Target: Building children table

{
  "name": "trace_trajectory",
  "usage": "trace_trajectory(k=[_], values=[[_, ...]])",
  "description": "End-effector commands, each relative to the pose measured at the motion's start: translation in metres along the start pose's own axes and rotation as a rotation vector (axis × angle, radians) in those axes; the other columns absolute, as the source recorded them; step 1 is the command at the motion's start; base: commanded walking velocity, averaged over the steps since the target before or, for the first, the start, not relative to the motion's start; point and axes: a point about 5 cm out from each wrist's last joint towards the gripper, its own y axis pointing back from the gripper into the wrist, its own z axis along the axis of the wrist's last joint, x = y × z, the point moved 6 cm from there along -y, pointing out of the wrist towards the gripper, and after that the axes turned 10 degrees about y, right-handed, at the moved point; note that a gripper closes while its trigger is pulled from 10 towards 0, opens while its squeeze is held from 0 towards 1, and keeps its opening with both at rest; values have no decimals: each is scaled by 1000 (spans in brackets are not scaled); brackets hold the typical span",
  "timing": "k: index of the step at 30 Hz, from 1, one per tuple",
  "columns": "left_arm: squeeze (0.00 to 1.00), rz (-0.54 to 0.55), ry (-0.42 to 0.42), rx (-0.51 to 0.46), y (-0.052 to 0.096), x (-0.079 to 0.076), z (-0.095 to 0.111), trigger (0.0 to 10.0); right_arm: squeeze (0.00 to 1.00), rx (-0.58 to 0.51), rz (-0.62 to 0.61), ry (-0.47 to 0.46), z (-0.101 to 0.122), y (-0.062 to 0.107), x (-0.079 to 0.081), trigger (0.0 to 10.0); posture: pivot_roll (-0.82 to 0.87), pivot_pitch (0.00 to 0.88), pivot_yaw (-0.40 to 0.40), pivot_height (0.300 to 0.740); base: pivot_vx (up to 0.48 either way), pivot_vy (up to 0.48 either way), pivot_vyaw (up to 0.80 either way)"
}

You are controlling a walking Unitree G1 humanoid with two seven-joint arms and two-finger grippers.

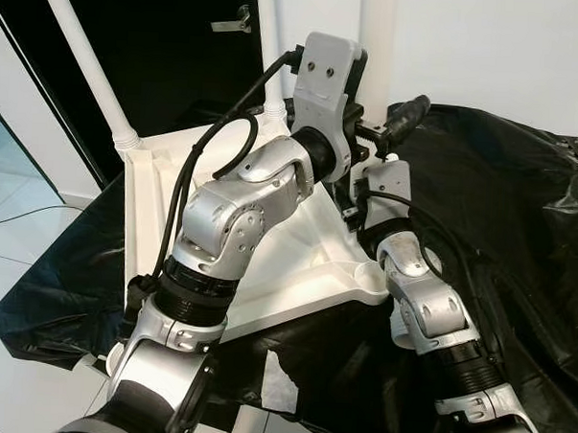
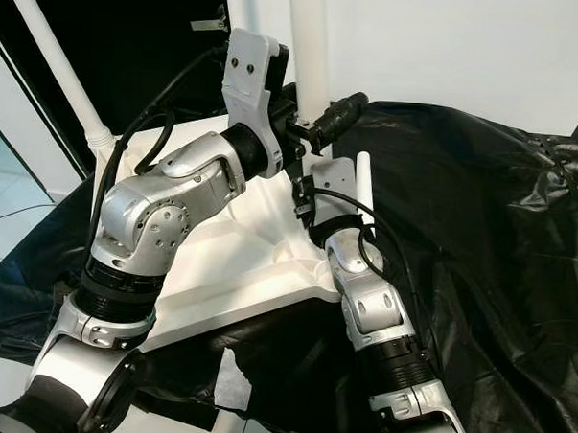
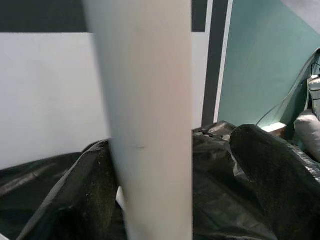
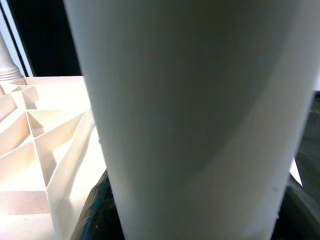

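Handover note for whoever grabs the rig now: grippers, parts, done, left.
Left gripper: fingers either side of the upright white table leg at the tabletop's near right corner; firm clamp not confirmed.
Right gripper: pressed close against the same leg, lower down; finger state unclear.
Tabletop: white, upside down with its ribbed underside up, lying on the black plastic sheet.
Done: another leg already stands in the far left corner socket.
Left: seat the held leg in the near right corner socket. Other corners hidden by the arms.
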Motion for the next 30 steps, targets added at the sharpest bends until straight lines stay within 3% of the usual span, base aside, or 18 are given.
trace_trajectory(k=[1, 11, 18, 20, 30], values=[[0, -89, -20, -14, 5, -8, 3, 10000, 0, 12, -19, -24, -2, -1, -3, 10000, -5, 0, 72, 740, 0, 0, 0], [0, -41, 11, -44, 34, 24, 2, 10000, 0, 43, -109, -70, -12, 2, -24, 10000, -18, 0, 70, 740, 0, 0, 0], [0, 7, 36, -12, 64, 42, -14, 10000, 0, 64, -74, -77, -18, 7, -18, 10000, -23, 0, 64, 740, 0, 0, 0], [0, 10, 38, -10, 65, 43, -15, 10000, 0, 64, -72, -80, -18, 7, -18, 10000, -23, 0, 64, 740, 0, 0, 0], [0, 130, 18, 140, 94, 60, -60, 10000, 0, 40, -62, -101, -19, 18, -16, 10000, 5, 0, 28, 740, 0, 0, 0]])
